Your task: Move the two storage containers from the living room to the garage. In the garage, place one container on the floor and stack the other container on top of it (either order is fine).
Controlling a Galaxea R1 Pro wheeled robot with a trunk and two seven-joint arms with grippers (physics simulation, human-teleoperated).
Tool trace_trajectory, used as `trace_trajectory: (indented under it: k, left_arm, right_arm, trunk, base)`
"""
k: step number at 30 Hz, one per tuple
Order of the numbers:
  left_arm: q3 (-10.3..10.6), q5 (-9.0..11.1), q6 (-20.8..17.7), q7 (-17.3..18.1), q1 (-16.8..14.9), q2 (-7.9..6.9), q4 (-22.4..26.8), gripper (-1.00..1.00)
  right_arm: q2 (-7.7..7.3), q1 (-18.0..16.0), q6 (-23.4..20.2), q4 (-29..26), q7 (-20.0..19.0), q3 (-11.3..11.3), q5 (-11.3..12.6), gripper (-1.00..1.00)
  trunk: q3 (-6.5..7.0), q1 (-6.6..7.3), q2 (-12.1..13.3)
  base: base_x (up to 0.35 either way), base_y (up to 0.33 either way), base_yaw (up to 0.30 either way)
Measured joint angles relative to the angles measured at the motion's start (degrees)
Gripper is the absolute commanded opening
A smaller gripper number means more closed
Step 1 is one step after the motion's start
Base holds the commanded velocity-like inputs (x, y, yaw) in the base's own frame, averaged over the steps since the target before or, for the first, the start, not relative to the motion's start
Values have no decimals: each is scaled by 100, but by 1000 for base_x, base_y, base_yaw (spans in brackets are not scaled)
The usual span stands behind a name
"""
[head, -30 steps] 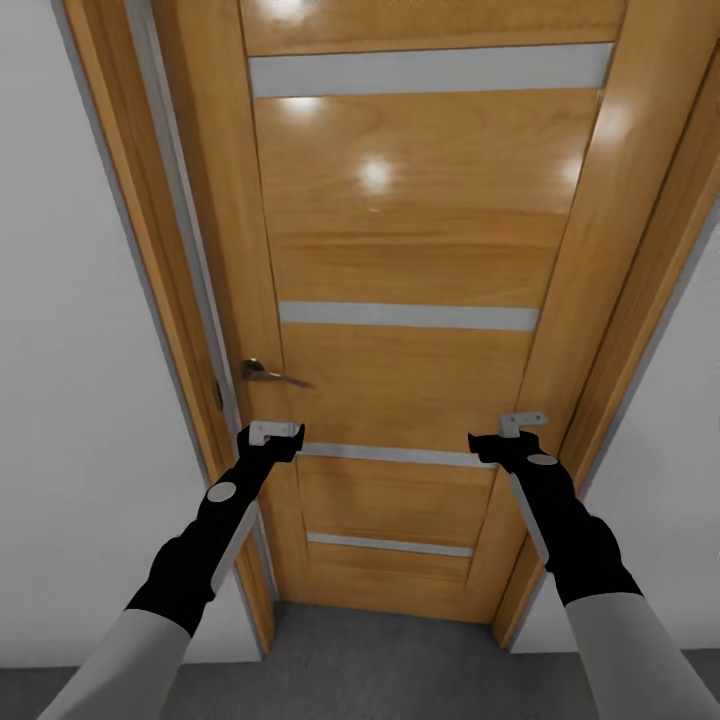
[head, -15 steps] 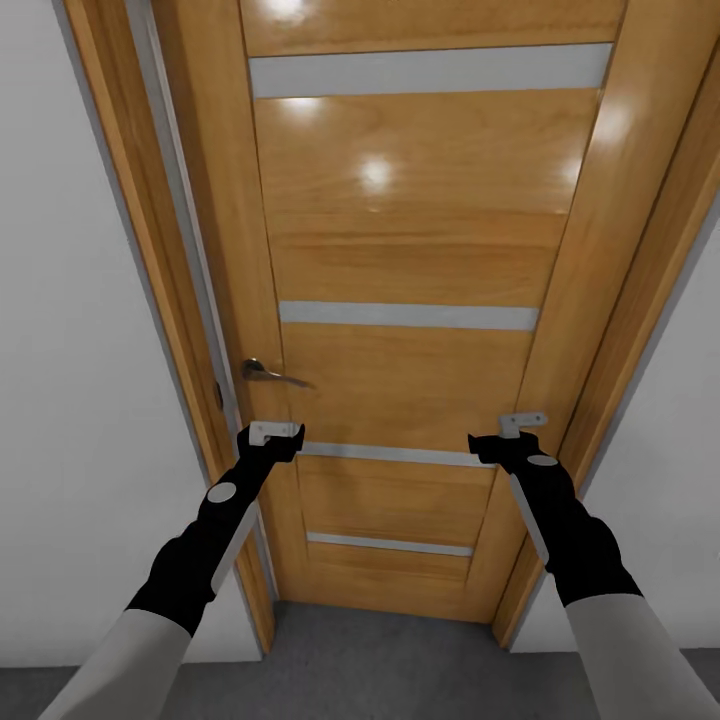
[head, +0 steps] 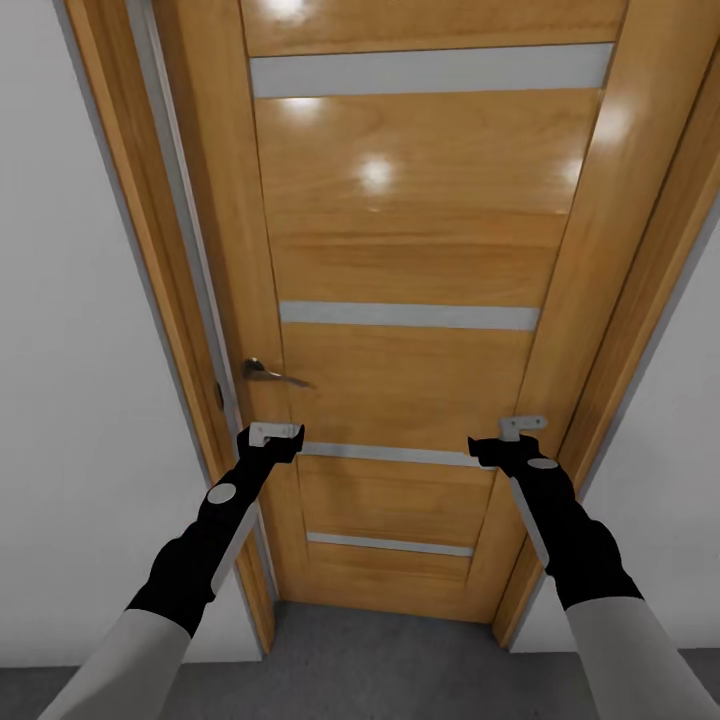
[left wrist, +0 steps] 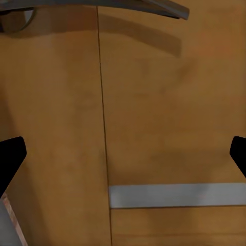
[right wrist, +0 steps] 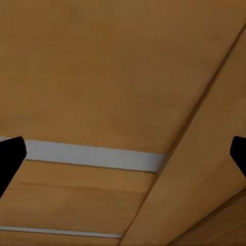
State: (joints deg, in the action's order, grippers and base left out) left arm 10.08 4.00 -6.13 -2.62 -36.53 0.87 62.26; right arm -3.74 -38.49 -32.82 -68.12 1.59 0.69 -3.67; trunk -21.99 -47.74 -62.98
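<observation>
The two storage containers are out of view. I face a closed wooden panel door (head: 400,250) with grey horizontal strips. My left gripper (head: 272,432) is held up close to the door, just below its metal lever handle (head: 270,375). My right gripper (head: 520,425) is at the same height near the door's right stile. In the left wrist view the black fingertips (left wrist: 10,154) stand far apart with only door wood between them. The right wrist view shows its fingertips (right wrist: 10,154) equally wide apart. Both grippers are open and hold nothing.
The door frame (head: 130,250) and plain white walls (head: 60,400) close in on both sides. A strip of grey floor (head: 380,660) lies at the foot of the door. The lever handle (left wrist: 102,7) is close above my left gripper.
</observation>
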Motion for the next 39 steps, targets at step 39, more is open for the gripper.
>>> trace_trajectory:
  k: [39]
  left_arm:
    - [-1,18,0,-30,0,1,39,100]
  right_arm:
    - [642,879,2341,2738,365,-4,24,100]
  trunk:
    - [0,0,0]
  base:
    - [74,0,0]
